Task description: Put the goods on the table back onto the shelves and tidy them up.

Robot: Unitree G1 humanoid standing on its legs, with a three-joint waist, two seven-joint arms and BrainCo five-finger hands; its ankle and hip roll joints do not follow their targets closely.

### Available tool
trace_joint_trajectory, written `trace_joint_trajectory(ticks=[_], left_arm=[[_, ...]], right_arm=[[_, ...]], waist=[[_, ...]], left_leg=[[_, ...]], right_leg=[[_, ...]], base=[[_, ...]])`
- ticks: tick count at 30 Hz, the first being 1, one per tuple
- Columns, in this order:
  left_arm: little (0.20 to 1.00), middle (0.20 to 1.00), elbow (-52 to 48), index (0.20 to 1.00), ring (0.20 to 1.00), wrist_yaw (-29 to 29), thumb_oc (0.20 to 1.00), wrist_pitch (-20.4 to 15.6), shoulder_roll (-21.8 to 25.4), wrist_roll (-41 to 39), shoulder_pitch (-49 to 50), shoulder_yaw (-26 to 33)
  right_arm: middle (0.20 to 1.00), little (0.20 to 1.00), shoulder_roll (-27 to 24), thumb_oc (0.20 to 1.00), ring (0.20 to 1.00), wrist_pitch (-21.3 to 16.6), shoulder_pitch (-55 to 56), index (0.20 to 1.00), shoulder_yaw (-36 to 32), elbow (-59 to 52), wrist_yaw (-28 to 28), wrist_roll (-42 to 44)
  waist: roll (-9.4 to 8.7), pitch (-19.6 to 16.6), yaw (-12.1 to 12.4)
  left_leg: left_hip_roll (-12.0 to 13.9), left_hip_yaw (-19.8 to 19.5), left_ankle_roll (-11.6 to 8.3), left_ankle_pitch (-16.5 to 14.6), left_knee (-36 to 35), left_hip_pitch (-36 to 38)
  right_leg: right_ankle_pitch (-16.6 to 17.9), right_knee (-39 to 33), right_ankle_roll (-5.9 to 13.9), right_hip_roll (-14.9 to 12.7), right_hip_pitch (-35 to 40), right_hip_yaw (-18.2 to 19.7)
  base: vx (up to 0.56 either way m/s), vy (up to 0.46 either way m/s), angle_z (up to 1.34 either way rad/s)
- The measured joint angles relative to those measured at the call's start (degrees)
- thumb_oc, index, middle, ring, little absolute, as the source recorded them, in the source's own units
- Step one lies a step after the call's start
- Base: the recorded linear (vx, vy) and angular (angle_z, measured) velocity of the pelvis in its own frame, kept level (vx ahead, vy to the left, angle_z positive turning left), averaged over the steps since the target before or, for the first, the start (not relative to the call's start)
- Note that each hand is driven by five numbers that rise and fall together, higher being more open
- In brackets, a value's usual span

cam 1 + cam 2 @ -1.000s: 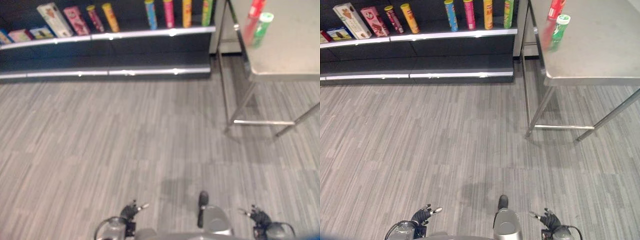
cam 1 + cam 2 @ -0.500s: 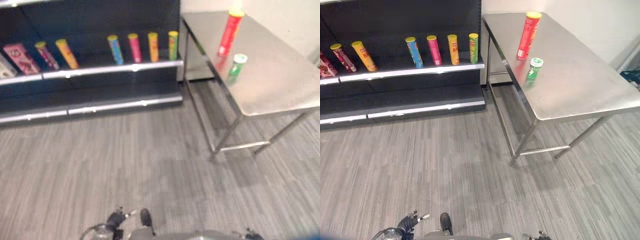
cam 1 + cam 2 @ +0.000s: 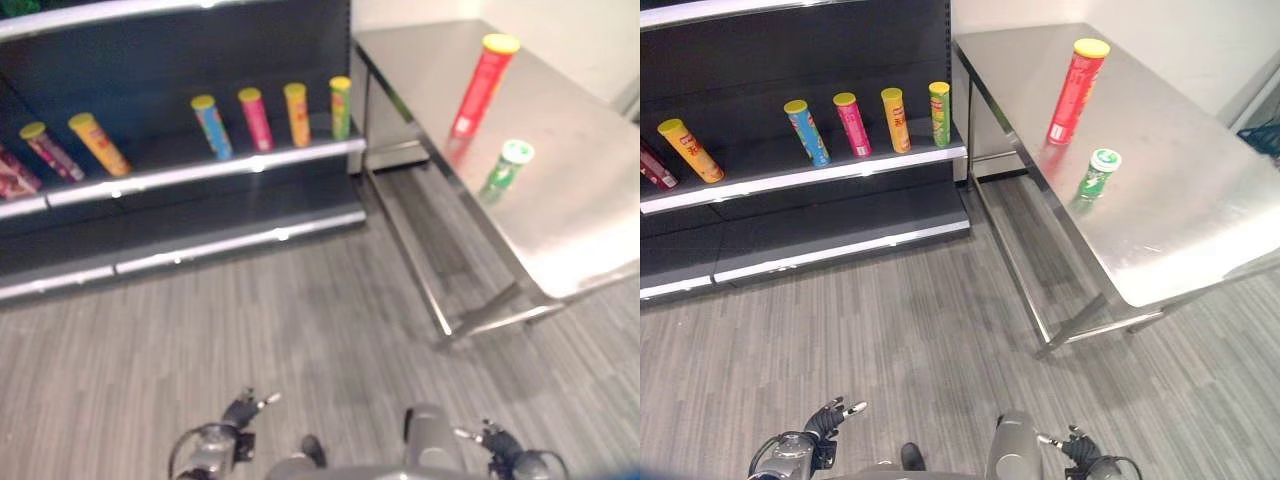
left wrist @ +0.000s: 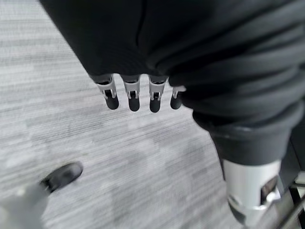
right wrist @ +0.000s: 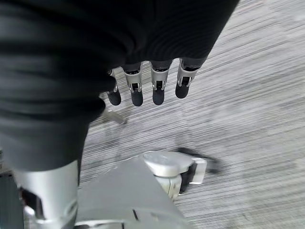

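Observation:
A tall red can with a yellow lid [image 3: 1072, 92] stands upright on the steel table [image 3: 1200, 190] at the right. A short green can with a white lid [image 3: 1097, 174] stands just in front of it. The dark shelf [image 3: 800, 176] at the back left carries a row of upright cans: yellow [image 3: 688, 150], blue [image 3: 805, 132], pink [image 3: 851, 124], orange [image 3: 895, 120] and green [image 3: 939, 114]. My left hand [image 3: 830, 418] and right hand [image 3: 1077, 447] hang low above the floor, far from table and shelf. Both hands' fingers [image 4: 134, 98] [image 5: 158, 90] hang relaxed and hold nothing.
The table's legs and lower rail [image 3: 1045, 335] reach onto the grey plank floor between me and the shelf's right end. A lower shelf board [image 3: 840, 245] runs under the cans. A pale wall stands behind the table.
The camera has swung, so the table and both its cans sit nearer and lower in the picture. Both hands stay low and hold nothing.

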Motion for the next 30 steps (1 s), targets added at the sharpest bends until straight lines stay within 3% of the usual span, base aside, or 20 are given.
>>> trace_joint_trajectory(ticks=[1, 2, 3, 4, 6, 7, 10, 11, 13, 18, 19, 20, 21, 23, 24, 27, 28, 30], left_arm=[[1.0, 1.0, 0.4, 1.0, 1.0, 0.0, 1.0, 0.0, 0.3, 0.0, -0.1, 0.1], [1.0, 1.0, 0.9, 1.0, 1.0, 0.1, 1.0, 0.0, 0.7, 0.0, 0.5, -0.1], [1.0, 1.0, 0.5, 1.0, 1.0, 0.3, 1.0, -0.1, -0.1, 0.1, 2.5, -0.1], [1.0, 1.0, 1.0, 1.0, 1.0, 0.1, 1.0, 0.0, -1.2, 0.1, 2.6, -0.1], [1.0, 1.0, 1.0, 1.0, 1.0, -0.1, 1.0, 0.0, -1.7, 0.9, 2.5, -0.2], [1.0, 1.0, 0.8, 1.0, 1.0, -0.2, 1.0, 0.0, -2.1, 2.3, 2.1, -0.3], [1.0, 1.0, -0.3, 1.0, 1.0, -0.5, 1.0, -0.4, -3.0, 2.4, 1.1, -0.5], [1.0, 1.0, -0.9, 1.0, 1.0, -0.6, 1.0, -0.7, -3.0, 2.3, 0.9, -0.6], [1.0, 1.0, -1.3, 1.0, 1.0, -0.5, 1.0, -0.7, -2.9, 2.3, 0.2, -1.5], [1.0, 1.0, -1.0, 1.0, 1.0, -0.5, 1.0, -0.6, -2.1, 2.3, -0.8, -2.9], [1.0, 1.0, -1.0, 1.0, 1.0, -0.5, 1.0, -0.6, -2.2, 2.3, -0.9, -2.9], [1.0, 1.0, -0.1, 1.0, 1.0, -0.6, 1.0, -0.6, -2.2, 2.3, -1.4, -2.9], [1.0, 1.0, -0.2, 1.0, 1.0, -0.7, 1.0, -0.6, -2.4, 2.3, -1.3, -2.9], [1.0, 1.0, 0.5, 1.0, 1.0, -0.9, 1.0, -0.4, -2.8, 2.3, -0.7, -2.3], [1.0, 1.0, 1.1, 1.0, 1.0, -0.9, 1.0, -0.2, -3.1, 2.3, -0.2, -2.5], [1.0, 1.0, 1.0, 1.0, 1.0, -1.2, 1.0, -0.1, -4.1, 2.3, 0.9, -2.5], [1.0, 1.0, 0.8, 1.0, 1.0, -1.3, 1.0, -0.1, -4.3, 2.3, 1.2, -2.5], [1.0, 1.0, 0.8, 1.0, 1.0, -1.4, 1.0, -0.1, -4.4, 2.3, -0.4, -2.5]], right_arm=[[1.0, 1.0, 0.1, 1.0, 1.0, 0.2, 0.0, 1.0, 0.0, 0.0, -0.1, 0.0], [1.0, 1.0, 0.8, 1.0, 1.0, 0.5, 1.1, 1.0, 0.0, -0.2, 0.0, 0.0], [1.0, 1.0, 1.2, 1.0, 1.0, 0.7, 3.7, 1.0, 0.0, 0.5, 0.0, 0.0], [1.0, 1.0, 0.8, 1.0, 1.0, 0.8, 3.4, 1.0, -0.3, 1.5, -0.1, 0.0], [1.0, 1.0, 0.9, 1.0, 1.0, 0.9, 1.5, 1.0, -0.2, 1.7, 0.0, 0.0], [1.0, 1.0, 0.6, 1.0, 1.0, 0.5, 1.0, 1.0, -0.3, 1.3, 0.0, 0.0], [1.0, 1.0, -0.4, 1.0, 1.0, 0.5, 0.8, 1.0, -0.3, 1.4, 0.0, 0.0], [1.0, 1.0, -0.7, 1.0, 1.0, 0.5, 0.7, 1.0, -0.4, 1.4, -0.1, 0.0], [1.0, 1.0, -1.5, 1.0, 1.0, 0.6, 0.8, 1.0, -0.5, 2.4, -0.1, 0.0], [1.0, 1.0, -0.7, 1.0, 1.0, 1.0, 1.1, 1.0, -0.4, 4.5, 0.0, -0.4], [1.0, 1.0, -0.7, 1.0, 1.0, 1.0, 1.0, 1.0, -0.4, 4.5, 0.0, -0.4], [1.0, 1.0, 0.0, 1.0, 1.0, 1.0, 0.7, 1.0, -0.4, 5.3, 0.1, -0.4], [1.0, 1.0, 0.0, 1.0, 1.0, 1.0, 0.8, 1.0, -0.4, 5.5, 0.2, -0.4], [1.0, 1.0, 0.1, 1.0, 1.0, 1.0, 0.9, 1.0, -1.3, 5.5, 0.1, -0.3], [1.0, 1.0, 0.3, 1.0, 1.0, 1.0, 1.0, 1.0, -1.8, 6.3, 0.2, -0.2], [1.0, 1.0, -0.1, 1.0, 1.0, 1.1, 1.4, 1.0, -2.8, 6.9, -0.1, 0.3], [1.0, 1.0, -0.3, 1.0, 1.0, 1.0, 1.4, 1.0, -2.7, 6.9, -0.1, 0.3], [1.0, 1.0, -0.2, 1.0, 1.0, 1.1, 1.4, 1.0, -2.7, 7.9, -0.2, 0.3]], waist=[[-0.33, 0.0, 0.0], [-1.86, -0.1, -0.8], [-2.03, -1.7, -1.9], [0.15, -2.0, -2.0], [1.56, -1.7, -1.3], [1.52, -1.7, -1.3], [-0.32, -0.9, -1.6], [-0.04, -0.7, -1.9], [0.97, -0.5, -2.5], [1.77, 0.0, -2.6], [2.3, 0.2, -2.5], [1.78, 0.6, -2.7], [1.86, 0.5, -2.7], [2.55, 0.8, -3.2], [1.83, 1.0, -3.0], [1.86, 0.9, -3.3], [1.55, 0.8, -3.6], [0.38, 1.0, -4.6]], left_leg=[[-0.3, -0.3, -0.67, -0.3, 0.2, 0.3], [-1.0, -0.6, -0.99, -0.4, 0.2, 2.5], [0.7, -0.8, -4.1, -3.4, 0.2, 5.2], [2.9, -0.5, -6.14, -5.1, -0.1, 5.5], [5.5, 0.4, -7.0, -4.4, 1.2, 5.4], [6.4, 1.2, -7.15, -3.2, 2.8, 5.3], [5.6, 0.5, -7.91, -2.5, 5.7, 4.2], [4.4, 0.1, -7.66, -2.6, 4.6, 3.9], [3.0, 0.8, -6.72, -2.4, 2.8, 2.6], [2.7, -1.1, -6.76, -2.4, 5.7, 2.2], [2.8, -1.3, -6.96, -2.3, 6.6, 1.9], [2.5, -2.1, -8.46, -1.8, 13.2, -1.1], [2.4, -2.1, -9.31, -1.3, 14.8, -1.4], [4.0, -1.6, -12.18, -0.7, 22.2, -3.0], [6.0, 0.1, -15.11, 1.1, 30.3, -5.6], [8.7, -1.2, -16.24, 6.5, 40.6, -8.3], [9.0, -1.7, -16.31, 6.5, 41.4, -8.8], [11.0, 1.0, -16.15, 6.4, 38.7, -10.5]], right_leg=[[1.6, -7.8, 0.78, 0.7, 0.6, 0.4], [5.4, -12.3, -1.43, 1.4, 0.9, -0.1], [10.8, -12.4, -4.27, 4.3, 2.8, 2.2], [11.1, -12.0, -3.85, 6.4, 3.5, 1.4], [11.7, -11.7, -4.57, 8.7, 3.5, -1.1], [11.8, -11.5, -7.14, 9.7, 4.3, -1.4], [11.3, -12.6, -9.1, 9.0, 6.9, -1.1], [11.6, -13.2, -9.53, 8.9, 7.7, -1.0], [10.8, -13.3, -8.38, 9.2, 8.3, -1.5], [11.3, -16.3, -6.46, 8.3, 10.9, -1.7], [11.2, -16.6, -6.3, 8.5, 11.1, -1.7], [11.1, -18.4, -6.33, 7.2, 12.5, -2.0], [11.6, -19.4, -5.85, 6.9, 13.5, -1.9], [10.4, -19.7, -6.64, 7.2, 15.7, -2.5], [9.5, -20.3, -7.29, 7.0, 17.4, -1.6], [7.8, -20.2, -9.43, 8.0, 20.2, 0.0], [7.4, -20.1, -9.88, 8.2, 20.4, 0.4], [6.9, -20.2, -11.49, 8.8, 20.8, 0.7]], base=[[0.17, -0.038, 0.49], [0.31, -0.084, 0.88], [0.43, -0.089, 0.9], [0.25, -0.051, 0.36], [0.19, -0.107, -0.17], [0.24, -0.171, -0.04], [0.17, -0.096, 0.09], [0.21, -0.108, -0.01], [0.23, -0.12, 0.07], [0.13, -0.114, 0.07], [0.12, -0.119, 0.13], [0.16, -0.145, 0.13], [0.17, -0.131, 0.09], [0.12, -0.082, -0.09], [0.08, -0.05, -0.25], [0.11, -0.031, -0.3], [0.12, 0.027, -0.24], [0.1, 0.067, -0.14]])
